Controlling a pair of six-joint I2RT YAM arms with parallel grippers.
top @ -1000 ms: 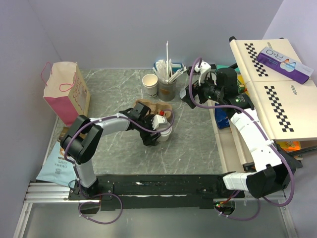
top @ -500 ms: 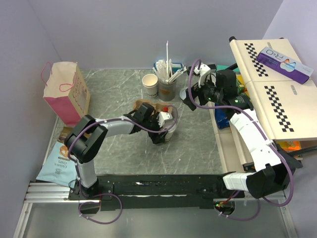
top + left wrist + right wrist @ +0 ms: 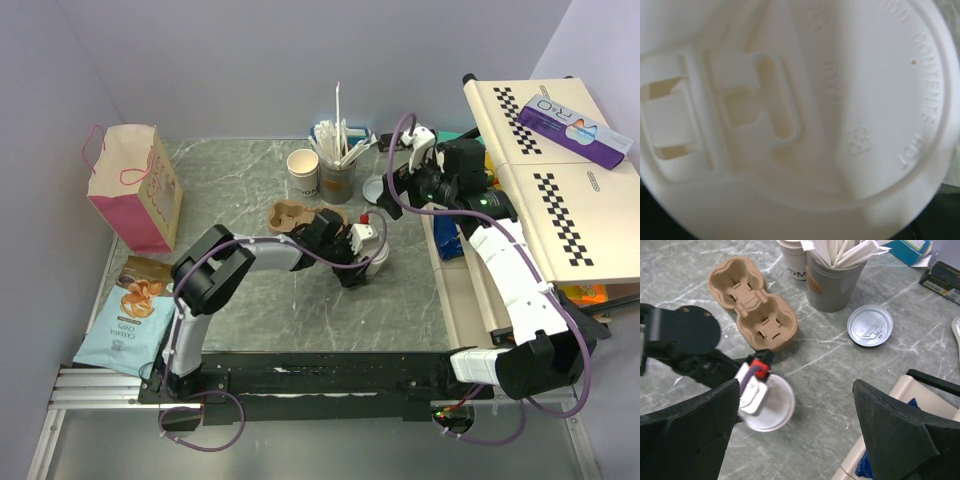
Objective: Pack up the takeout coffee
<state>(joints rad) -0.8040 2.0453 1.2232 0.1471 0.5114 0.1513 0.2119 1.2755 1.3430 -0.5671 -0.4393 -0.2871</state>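
**Shifting takeout coffee rightward, past the carrier**

Left pincer (image 3: 365, 255) clamped on the takeout coffee (image 3: 774, 412), white lid on. The left wrist view is filled by that lid at close range, so no fingers show there. A second ago the cup sat by the near side of the cardboard two-cup carrier (image 3: 752, 302). It now stands on the tabletop (image 3: 250, 180) off the carrier's right end, apart from it. Left arm's elbow has swung right too, uncovering a snack bag (image 3: 125, 320).

Right pincer (image 3: 796, 390) hangs above, fingers wide apart, holding nothing. It has barely moved; a loose lid (image 3: 377, 188) lies flat just beside the grey cup of straws (image 3: 832, 280). A second, open paper cup (image 3: 303, 172) stands beside that cup, unmoved.
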